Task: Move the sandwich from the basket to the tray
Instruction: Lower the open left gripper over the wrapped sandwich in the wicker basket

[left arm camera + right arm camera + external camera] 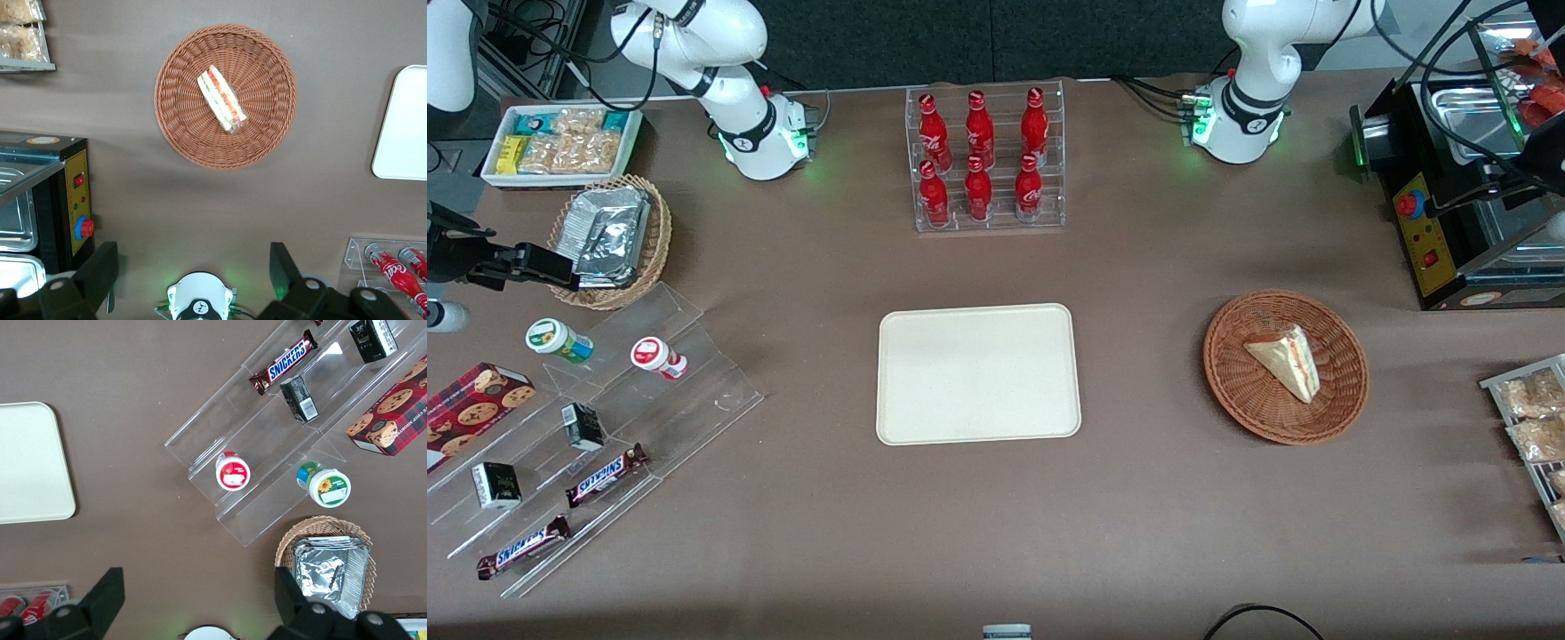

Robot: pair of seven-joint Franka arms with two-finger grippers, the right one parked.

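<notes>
In the reddish-brown wicker basket [1286, 365], toward the working arm's end of the desk [1138, 498], the sandwich [1284, 360] stands on edge, its red and green filling edge turned up. Standing in the shallow weave like that, it probably has to be pinched across its bread faces from above. The cream tray [978, 373] sits bare at the middle of the desk, well apart from the basket, with the rack of red bottles [983, 160] farther from the front camera. The claw [193, 277] hangs high above the desk, looking down on the basket, its two fingers [100, 270] spread wide and holding nothing. That height suits an approach: the basket is centred under the wrist camera, so the pick has not yet begun and the whole carry to the tray remains.
</notes>
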